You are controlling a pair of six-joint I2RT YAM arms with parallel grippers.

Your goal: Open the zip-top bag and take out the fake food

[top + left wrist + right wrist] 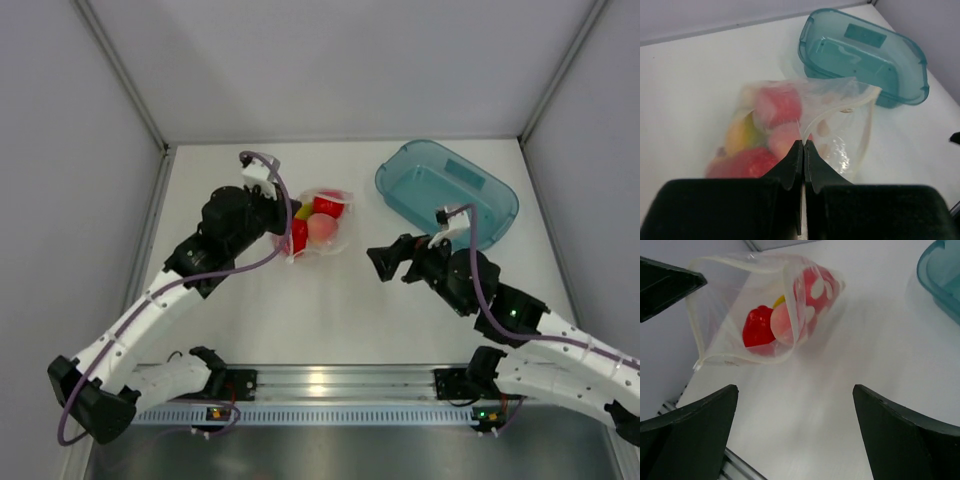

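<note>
Top external view: you have the zip-top bag (338, 238) held up over the white worktop (330, 310), left of centre and between your two arms
Left gripper: your left gripper (803, 145) is pinched tight on the bag's thin edge at the zip strip, its jaws pressed together with only plastic film between them
Right gripper: your right gripper (794, 388) stands wide and holds nothing; it sits high over bare worktop, near the bag's mouth but apart from it
Bag mouth: in the right wrist view the zip rim forms an open loop facing that camera, with the left gripper's dark finger at its upper left side
Fake food: the fake food (759, 327) sits inside the bag, where you can see red pieces, a pinkish peach one and a bit of yellow, bunched toward the closed end
Teal tub: the teal tub (500, 195) rests open side up at the back right, well apart from the bag and just beyond your right gripper
</note>
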